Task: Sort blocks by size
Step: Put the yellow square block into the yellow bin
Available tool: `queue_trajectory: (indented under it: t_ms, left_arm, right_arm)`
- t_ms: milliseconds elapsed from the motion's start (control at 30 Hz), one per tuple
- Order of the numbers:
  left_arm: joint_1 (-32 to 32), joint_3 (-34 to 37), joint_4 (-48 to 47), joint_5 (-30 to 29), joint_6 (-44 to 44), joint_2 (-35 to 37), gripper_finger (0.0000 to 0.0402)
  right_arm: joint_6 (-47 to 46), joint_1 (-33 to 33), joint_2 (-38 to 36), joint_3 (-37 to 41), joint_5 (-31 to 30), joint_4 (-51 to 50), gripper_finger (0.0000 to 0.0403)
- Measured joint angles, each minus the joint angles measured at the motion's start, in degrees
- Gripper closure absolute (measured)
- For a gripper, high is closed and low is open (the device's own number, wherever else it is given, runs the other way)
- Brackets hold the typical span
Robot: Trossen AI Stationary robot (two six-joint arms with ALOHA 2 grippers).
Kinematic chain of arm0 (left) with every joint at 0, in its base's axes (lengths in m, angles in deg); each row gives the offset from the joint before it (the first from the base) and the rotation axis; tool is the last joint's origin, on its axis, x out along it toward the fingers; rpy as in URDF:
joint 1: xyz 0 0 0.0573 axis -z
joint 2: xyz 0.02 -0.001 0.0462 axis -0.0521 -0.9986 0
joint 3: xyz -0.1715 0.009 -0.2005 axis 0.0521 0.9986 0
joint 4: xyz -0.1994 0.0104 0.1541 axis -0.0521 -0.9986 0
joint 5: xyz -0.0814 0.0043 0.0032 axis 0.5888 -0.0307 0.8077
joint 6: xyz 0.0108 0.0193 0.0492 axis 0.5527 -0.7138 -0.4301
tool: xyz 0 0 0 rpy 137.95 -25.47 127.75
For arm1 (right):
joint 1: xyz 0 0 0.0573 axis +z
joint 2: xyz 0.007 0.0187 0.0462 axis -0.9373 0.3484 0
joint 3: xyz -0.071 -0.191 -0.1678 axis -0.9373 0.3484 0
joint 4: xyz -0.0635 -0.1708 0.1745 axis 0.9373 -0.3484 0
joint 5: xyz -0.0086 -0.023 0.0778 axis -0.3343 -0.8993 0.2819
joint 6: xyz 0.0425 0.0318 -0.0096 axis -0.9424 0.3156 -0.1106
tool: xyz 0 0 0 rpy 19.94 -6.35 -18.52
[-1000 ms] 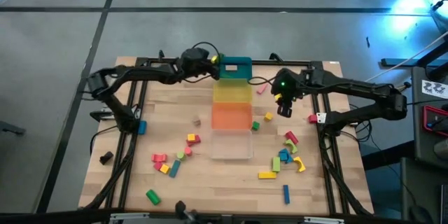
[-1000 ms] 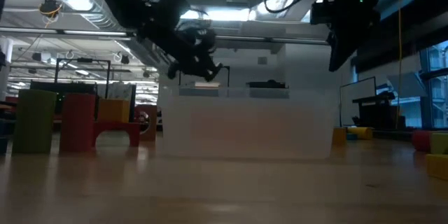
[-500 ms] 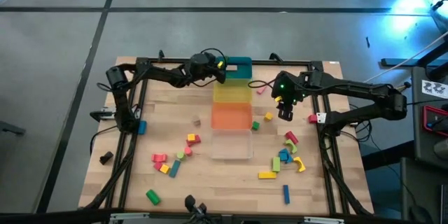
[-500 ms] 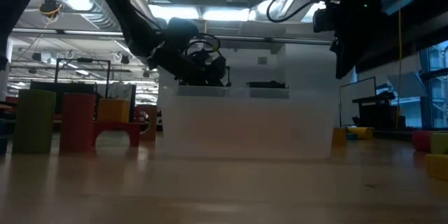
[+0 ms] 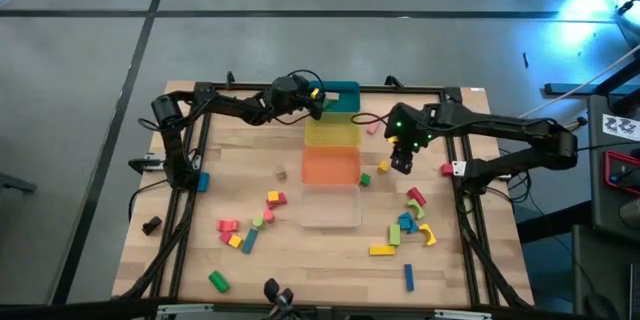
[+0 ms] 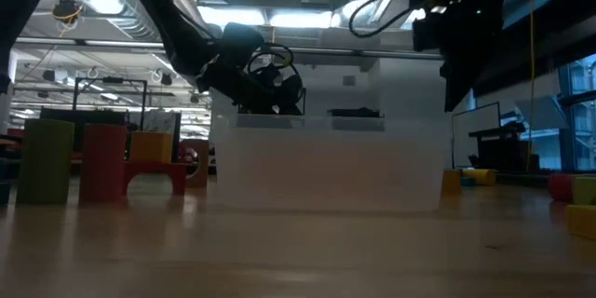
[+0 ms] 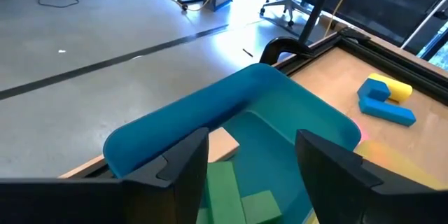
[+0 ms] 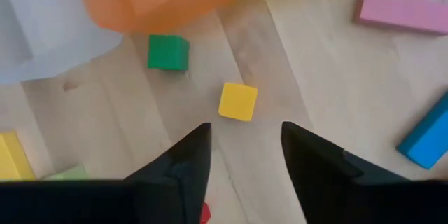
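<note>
four square bins stand in a row down the middle of the bench point(image 5: 250, 160), running from the far edge toward the near edge: teal bin point(image 5: 338, 97), yellow bin point(image 5: 331, 132), orange bin point(image 5: 330, 167), clear bin point(image 5: 330, 206); one bin per size class is the likely reason for the row. the left tool point(image 5: 318, 101) hangs over the rim of the teal bin, its fingers point(image 7: 183, 162) spread apart with nothing between them, and green blocks point(image 7: 234, 194) lie inside the bin directly beneath, which suggests a release position chosen so that a block drops within the walls. the right tool point(image 5: 400, 163) hovers above the bench just beside the orange bin, fingers parted and empty, with a small yellow cube point(image 8: 238, 101) framed between them and apart from them; the parted stance fits an approach to that cube, a judgement only. a small green cube point(image 8: 168, 52) sits close to the orange bin's wall, and a pink bar point(image 8: 404, 12) lies farther off. unsorted blocks remain scattered in two loose groups, a left-hand group point(image 5: 248, 228) and a right-hand group point(image 5: 410, 222), so the sort appears to be at an early or middle stage
</note>
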Motion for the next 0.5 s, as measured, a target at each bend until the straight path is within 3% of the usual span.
queue_trajectory:
  t_ms: [233,500]
  left_arm:
    - [0.0,0.0,0.0,0.0,-0.2,0.0,0.0205]
    - [0.0,0.0,-0.4,0.1,-3.1,2.3,0.0205]
  right_arm:
    - [-4.8,0.0,5.8,0.0,0.0,0.0,0.0166]
    - [-5.9,0.0,12.4,0.0,0.0,0.4,0.0158]
